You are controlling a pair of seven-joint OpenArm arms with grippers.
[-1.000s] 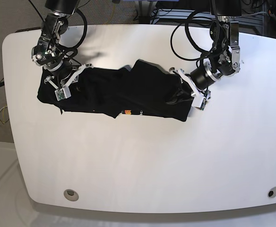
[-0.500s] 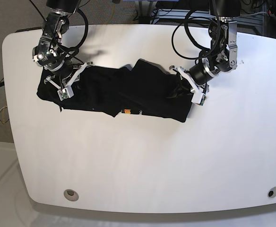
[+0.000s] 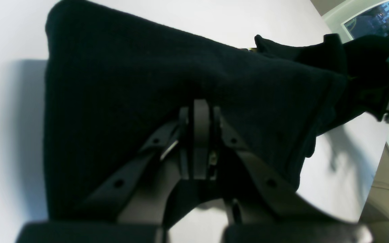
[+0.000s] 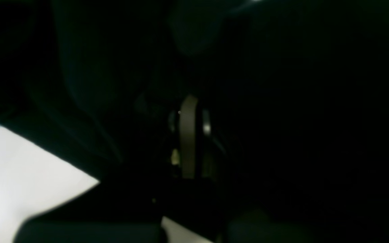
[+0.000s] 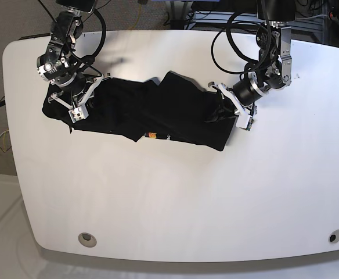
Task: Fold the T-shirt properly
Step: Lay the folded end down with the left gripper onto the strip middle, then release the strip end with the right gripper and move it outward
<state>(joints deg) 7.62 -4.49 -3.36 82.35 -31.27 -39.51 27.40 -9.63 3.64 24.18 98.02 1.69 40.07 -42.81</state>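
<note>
on the white table [image 5: 175, 197], far half: the t-shirt [image 5: 158, 113], black, stretched crosswise in a long bunched band between both arms
print: small orange-and-white mark [image 5: 152, 136] at the band's near edge
left gripper [image 5: 232, 110]: jaws together, empty, over the t-shirt's end on the base view's right; cloth lies beneath its fingers [image 3: 199, 135]
right gripper [image 5: 79, 104]: jaws together, clamped on the opposite end; its wrist view is almost wholly dark cloth
cables [image 5: 227, 43]: loop above the left arm

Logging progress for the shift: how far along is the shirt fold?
Done: the T-shirt is gathered into a rumpled band. In hand: right end effector pinches one end of it. Left: flattening it and the final folds.
</note>
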